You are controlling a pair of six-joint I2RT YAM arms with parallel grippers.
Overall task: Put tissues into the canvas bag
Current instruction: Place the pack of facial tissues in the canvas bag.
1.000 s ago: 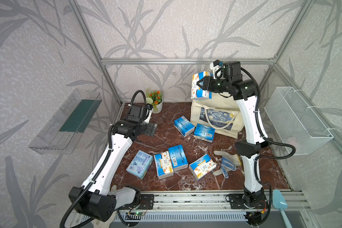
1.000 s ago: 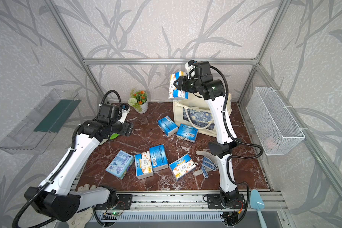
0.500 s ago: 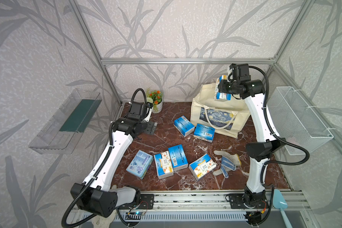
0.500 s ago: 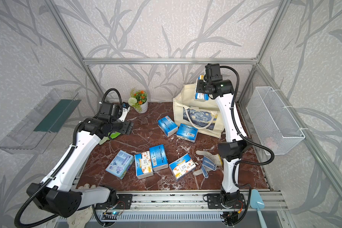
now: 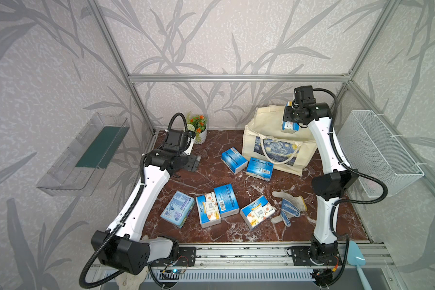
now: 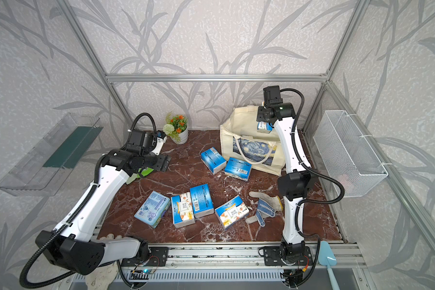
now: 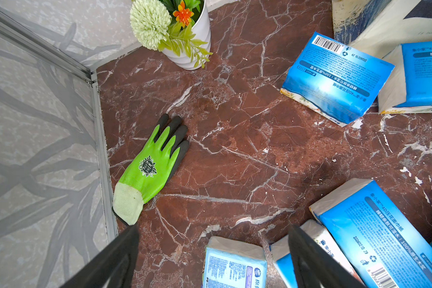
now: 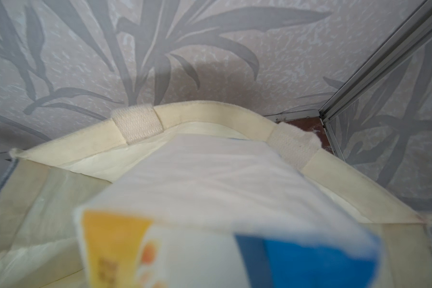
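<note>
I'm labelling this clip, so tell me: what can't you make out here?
- Right gripper jaws: the wrist housing covers them in both top views, and the pack fills the right wrist view; grip unclear.
- Bag inside: near wall and arm hide it in top views.
- Pack's print: blurred, right wrist view.
- Basket contents: pinkish blur behind mesh, too small.

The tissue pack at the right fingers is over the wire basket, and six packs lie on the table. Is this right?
No: in both top views the tissue pack is over the canvas bag, not a basket. The rest is right.
</note>
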